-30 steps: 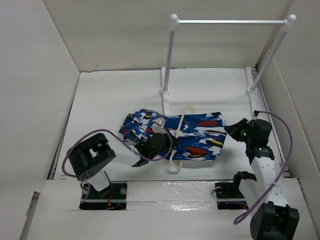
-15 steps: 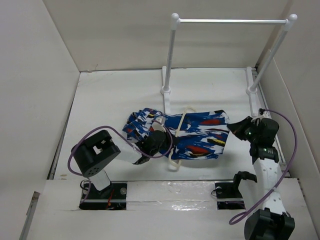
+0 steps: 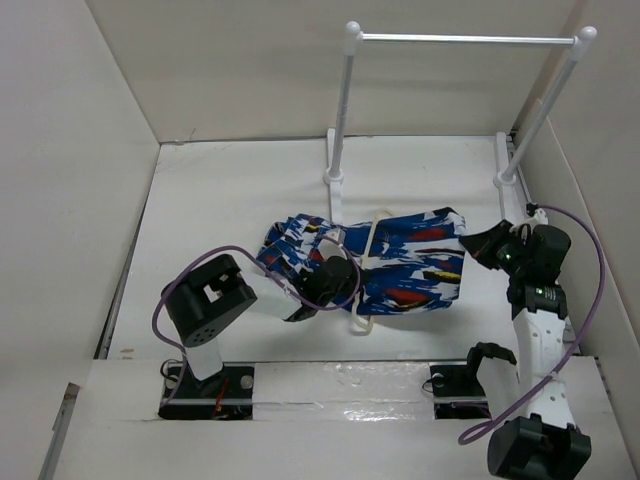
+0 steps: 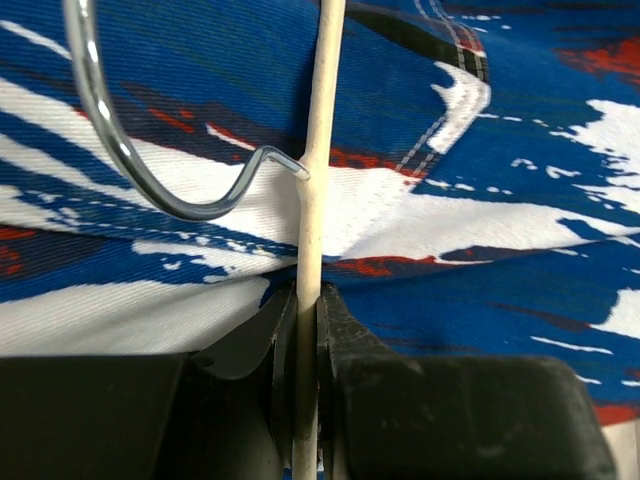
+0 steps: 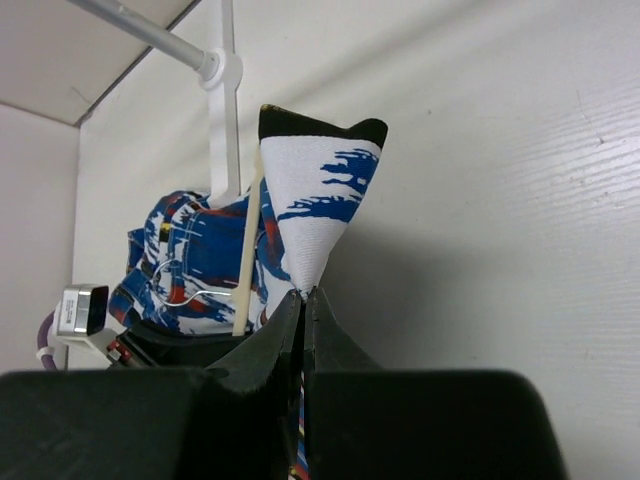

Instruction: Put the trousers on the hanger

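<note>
While both arms are reaching in over the white table (image 3: 220, 200), the bright blue soft fabric trousers with white, red, black and yellow patches (image 3: 410, 262) are lying bunched mid-table. They are sitting just in front of the left pole of the white-poled rack with metal crossbar (image 3: 343, 110). The thin cream-white hanger with small metal hook (image 4: 322, 120) is lying on top of the trousers. Its slim bar is running near-to-far across the cloth, with the near end poking out past the fabric's near edge.

The left gripper (image 4: 305, 305) is clamping that cream bar, fingers squeezed together with only the bar between them. The hook is curving off to the left just beyond the fingertips in the left wrist view.

The right gripper (image 5: 303, 298) is pinching the right-hand end of the trousers, fingers pressed together on a fold of cloth. That fold is standing up above the fingertips as a white-and-blue peak with a black edge. Only the left part of the garment is resting on the table. Cannot tell whether any part of the hanger frame is passing under the fabric.
</note>
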